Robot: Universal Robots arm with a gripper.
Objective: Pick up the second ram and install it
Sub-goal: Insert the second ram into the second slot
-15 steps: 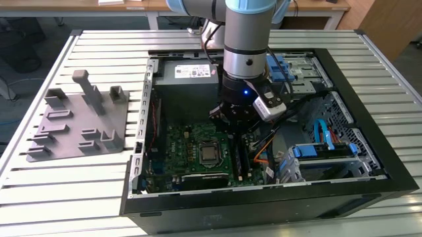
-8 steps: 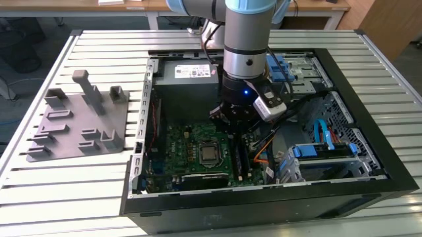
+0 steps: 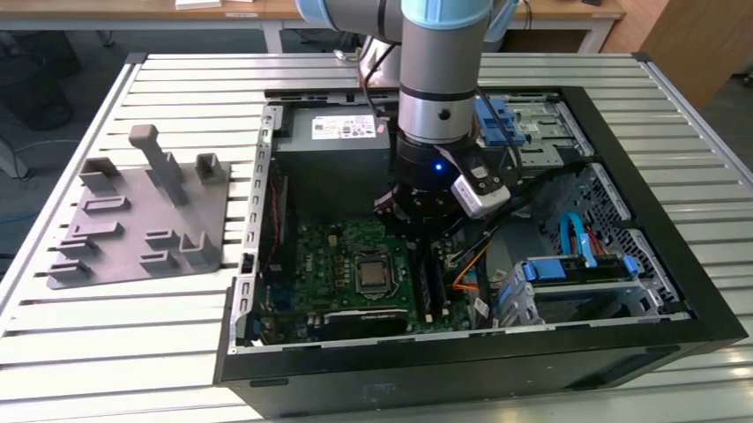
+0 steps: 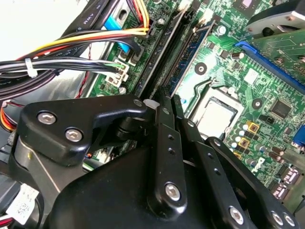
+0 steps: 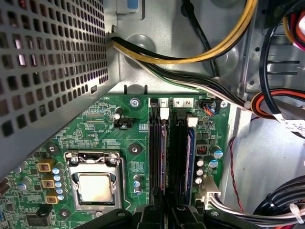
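Observation:
My gripper (image 3: 421, 231) is low inside the open computer case, over the memory slots of the green motherboard (image 3: 341, 264). In both wrist views its two thin black fingers stand pressed close together at the near end of one slot, gripper (image 4: 169, 95) and gripper (image 5: 166, 212). The second ram (image 5: 163, 152), a thin stick seen edge-on, stands in that slot and runs under the fingers, which are shut on it. Another blue stick (image 5: 191, 157) sits two slots over, also seen beside the fingers as the blue stick (image 4: 198, 45).
The processor socket (image 5: 95, 186) lies close beside the slots. Bundled cables (image 5: 214, 47) cross above the slot ends, against the case wall. A power supply (image 3: 335, 159) and a drive cage (image 3: 577, 273) flank the arm. The grey holder plate (image 3: 141, 220) is outside the case, at the exterior view's left.

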